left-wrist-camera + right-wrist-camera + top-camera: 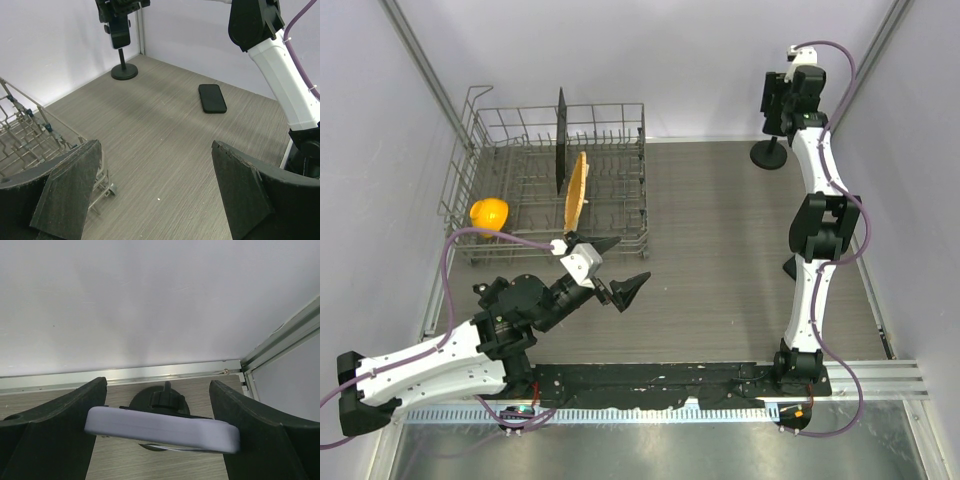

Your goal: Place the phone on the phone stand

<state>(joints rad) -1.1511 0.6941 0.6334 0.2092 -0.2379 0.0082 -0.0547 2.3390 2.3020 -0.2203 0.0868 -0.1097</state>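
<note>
My right gripper (157,390) is shut across the width of a pale lavender-cased phone (160,429) and holds it slightly tilted right over the black phone stand (167,399), near the back wall. In the top view that gripper (778,100) hangs above the stand's round base (770,155) at the far right. The left wrist view shows the right gripper above the stand's post (123,62). My left gripper (620,268) is open and empty over the table's left middle, far from the stand.
A second, black phone (212,98) lies flat on the table beside the right arm, partly hidden by that arm in the top view (788,268). A wire dish rack (620,190) at the back left holds upright plates. An orange object (490,213) sits at its left edge.
</note>
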